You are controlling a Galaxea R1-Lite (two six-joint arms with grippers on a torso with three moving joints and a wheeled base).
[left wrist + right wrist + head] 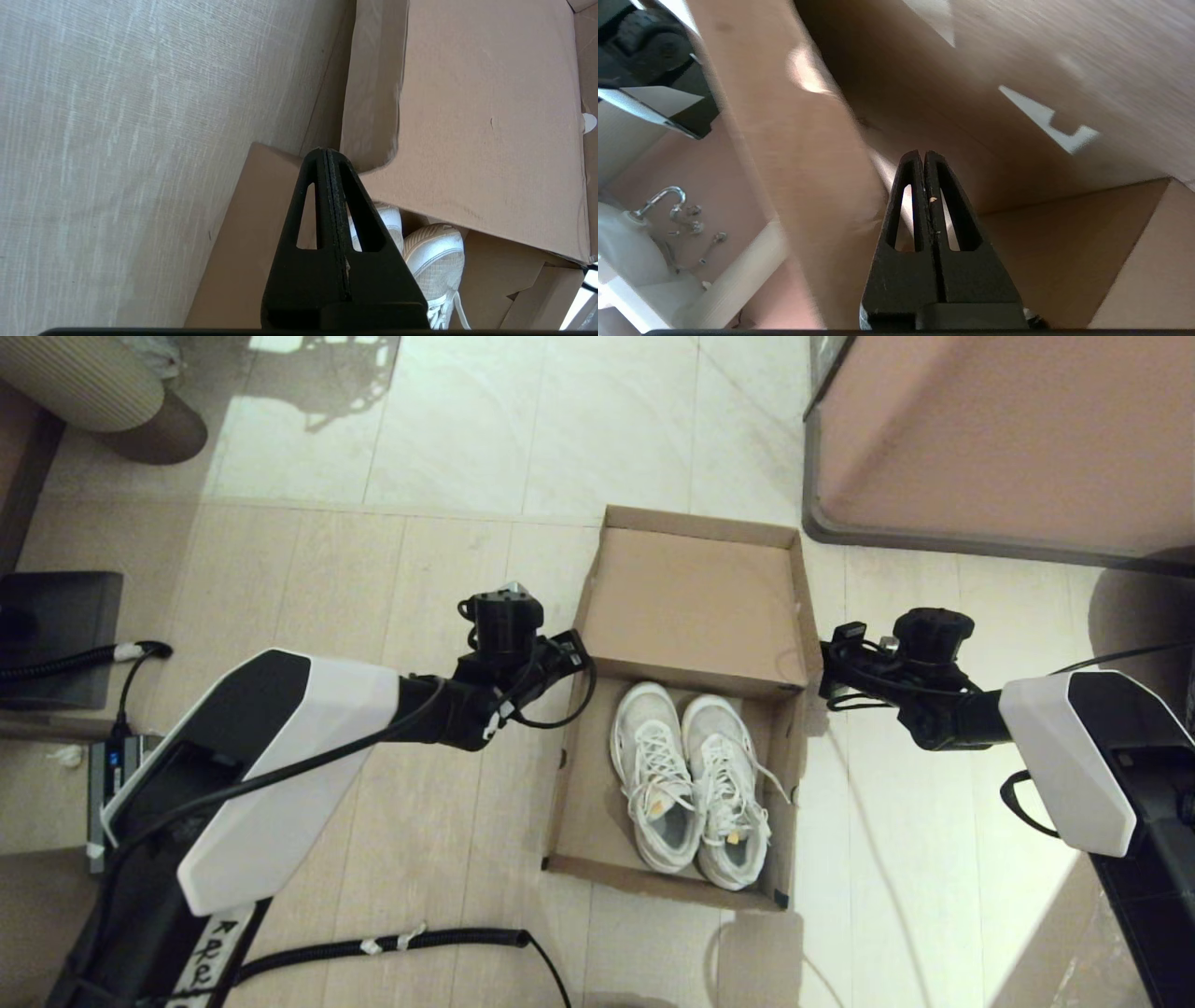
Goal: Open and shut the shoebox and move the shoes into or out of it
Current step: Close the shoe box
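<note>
shoebox [597,803] work hangs on two closed grippers: left gripper [327,156] holds nothing beside the box's left wall at frame centre, right gripper [923,156] holds nothing against the outer right wall. the lid [695,607] stands half raised, leaning over the shoes [691,784]. likely risk: a sideways nudge from either arm could drop the lid or skid the light box. the shoes lie side by side inside, toes toward the lid, heels toward the lower frame, long axis running top to bottom.
</note>
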